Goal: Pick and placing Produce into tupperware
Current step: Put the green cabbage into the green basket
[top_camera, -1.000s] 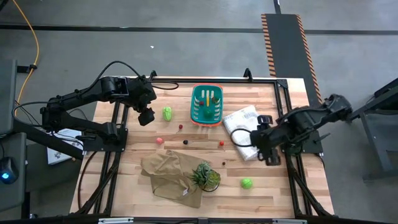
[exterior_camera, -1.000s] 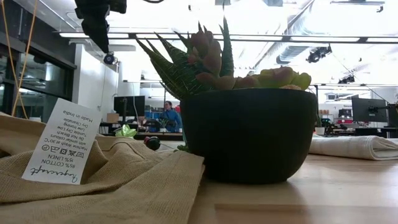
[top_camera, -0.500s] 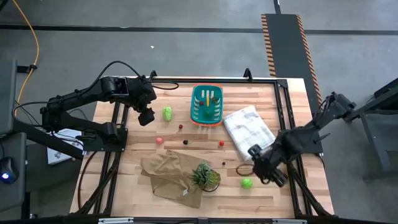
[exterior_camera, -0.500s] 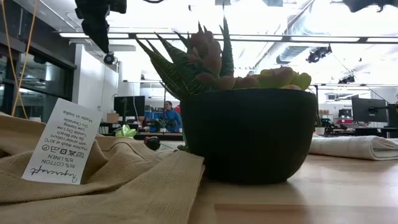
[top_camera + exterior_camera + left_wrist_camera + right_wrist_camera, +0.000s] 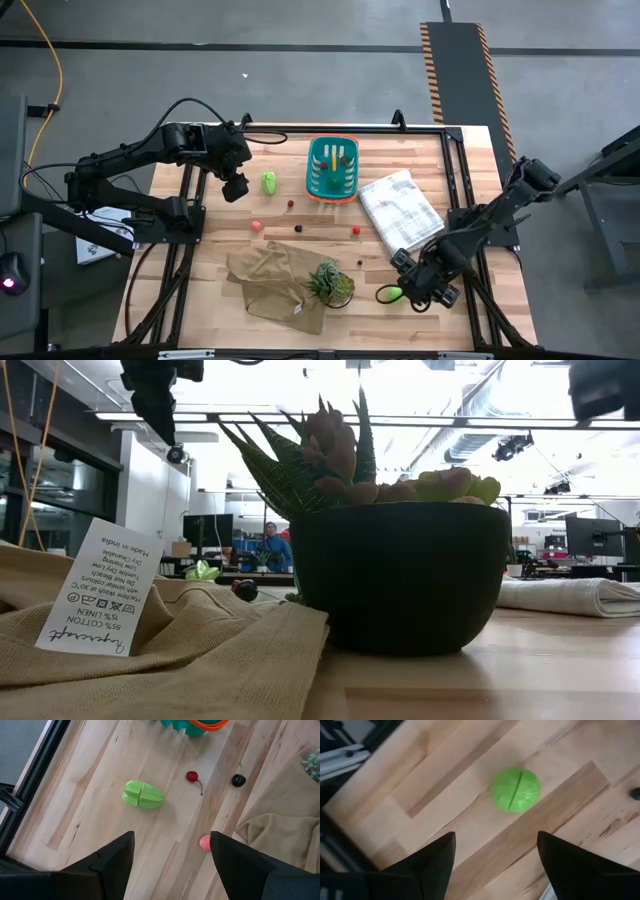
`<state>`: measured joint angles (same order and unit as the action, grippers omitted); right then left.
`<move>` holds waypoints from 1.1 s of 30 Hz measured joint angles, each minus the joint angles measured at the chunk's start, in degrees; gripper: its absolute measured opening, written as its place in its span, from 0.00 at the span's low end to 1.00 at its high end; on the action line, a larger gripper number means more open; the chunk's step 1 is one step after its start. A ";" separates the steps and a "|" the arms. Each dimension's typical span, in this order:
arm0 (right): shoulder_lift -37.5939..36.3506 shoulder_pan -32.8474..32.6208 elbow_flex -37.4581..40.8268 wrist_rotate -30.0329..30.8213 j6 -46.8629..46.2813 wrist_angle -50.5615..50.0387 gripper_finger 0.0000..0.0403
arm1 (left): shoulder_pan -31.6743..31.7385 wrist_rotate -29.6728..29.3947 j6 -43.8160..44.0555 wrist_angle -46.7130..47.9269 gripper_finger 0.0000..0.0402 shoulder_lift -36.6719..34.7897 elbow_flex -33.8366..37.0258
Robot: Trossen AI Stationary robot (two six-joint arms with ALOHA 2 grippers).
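The teal tupperware [image 5: 333,167] stands at the table's far middle with a few small pieces inside. Loose produce lies on the wood: a light green lump [image 5: 269,182] [image 5: 143,795], a red ball [image 5: 191,776], a dark ball [image 5: 238,780], a pink piece [image 5: 204,842], and a green ball [image 5: 395,293] [image 5: 515,789] near the front right. My right gripper [image 5: 410,290] [image 5: 495,865] hangs open, pointing down, just above and beside the green ball, clear of it. My left gripper [image 5: 235,187] [image 5: 172,865] waits open above the table, left of the green lump.
A folded white checked cloth [image 5: 400,205] lies right of the tupperware. A tan cloth [image 5: 275,285] and a potted spiky plant [image 5: 330,283] [image 5: 400,575] sit at the near middle, left of the green ball. More small balls [image 5: 356,230] dot the table's centre.
My right gripper has come down from over the white cloth toward the table's near edge, rolling as it went, and now hangs close over the green ball. The white cloth now lies flatter; nothing else on the table has moved.
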<state>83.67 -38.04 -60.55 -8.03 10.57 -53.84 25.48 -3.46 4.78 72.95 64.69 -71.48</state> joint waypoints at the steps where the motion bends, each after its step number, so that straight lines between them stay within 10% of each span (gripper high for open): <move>1: 0.62 0.27 0.00 0.05 0.01 0.37 0.69 | 0.00 0.00 0.00 0.00 0.62 0.00 0.00; 33: 10.81 2.40 0.00 -5.54 4.52 9.41 0.71 | 0.00 0.02 0.00 0.00 0.62 -0.02 -0.02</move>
<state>94.48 -35.64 -60.55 -13.57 15.09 -44.43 25.47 -3.45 4.78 72.95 64.66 -71.50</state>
